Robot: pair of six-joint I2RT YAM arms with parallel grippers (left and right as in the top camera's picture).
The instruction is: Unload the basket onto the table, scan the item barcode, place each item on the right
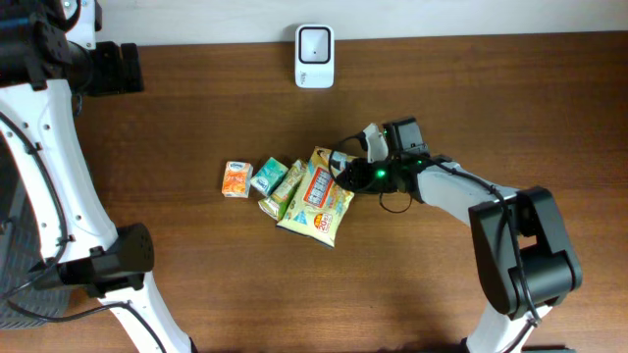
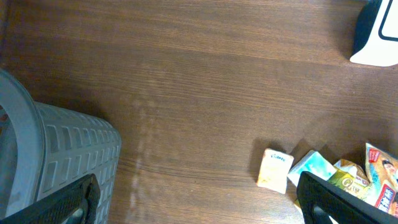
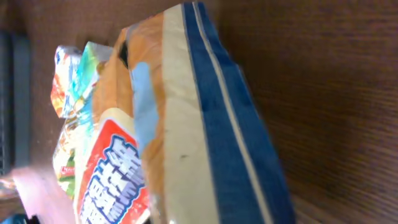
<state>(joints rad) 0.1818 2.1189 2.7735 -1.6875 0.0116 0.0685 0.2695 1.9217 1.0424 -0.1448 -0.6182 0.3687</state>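
Observation:
A yellow snack bag (image 1: 319, 196) with red lettering lies in a small pile at the table's middle. My right gripper (image 1: 345, 175) is at its upper right edge, shut on it. In the right wrist view the bag (image 3: 186, 124) fills the frame, its blue edge runs down into the jaws, and the fingers are hidden. The white barcode scanner (image 1: 314, 56) stands at the far edge, well apart from the bag. My left gripper (image 2: 199, 205) hangs high over the left of the table, open and empty.
Left of the bag lie an orange carton (image 1: 236, 179), a teal pack (image 1: 267, 176) and a green pack (image 1: 285, 191). A grey basket (image 2: 56, 155) stands off the table's left side. The scanner (image 2: 379, 37) shows at the top right of the left wrist view.

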